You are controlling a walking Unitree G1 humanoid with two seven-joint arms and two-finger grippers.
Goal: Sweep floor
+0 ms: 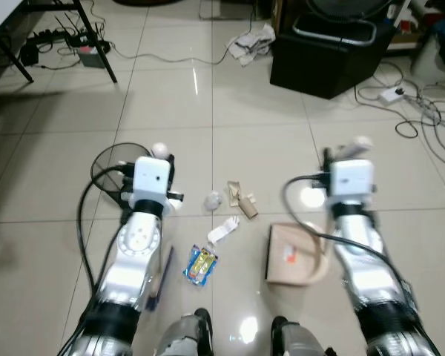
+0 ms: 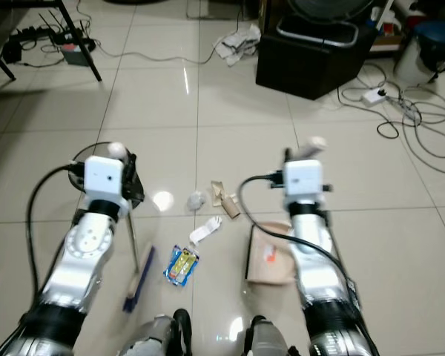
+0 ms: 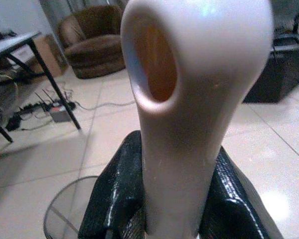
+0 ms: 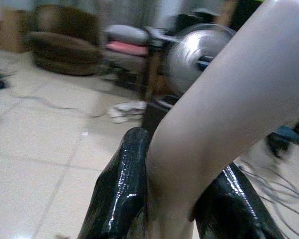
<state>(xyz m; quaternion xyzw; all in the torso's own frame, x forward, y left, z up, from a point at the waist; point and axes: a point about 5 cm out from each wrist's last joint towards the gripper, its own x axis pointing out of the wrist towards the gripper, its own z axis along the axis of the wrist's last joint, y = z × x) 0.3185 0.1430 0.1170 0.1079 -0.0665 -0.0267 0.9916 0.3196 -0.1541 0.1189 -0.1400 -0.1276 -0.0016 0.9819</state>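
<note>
Clamping my left gripper (image 3: 162,209) on the pale broom handle (image 3: 189,99) and my right gripper (image 4: 182,209) on the dustpan handle (image 4: 224,114), I judge both light, stiff and smooth, so I grip high and firmly. The dustpan (image 1: 293,256) lies on the tiles just right of the litter: a yellow wrapper (image 1: 201,265), a white scrap (image 1: 222,230), and a brown scrap (image 1: 241,200). The head views show the blue brush (image 2: 139,280) left of the wrapper; the wrist views show the pinch on each handle.
</note>
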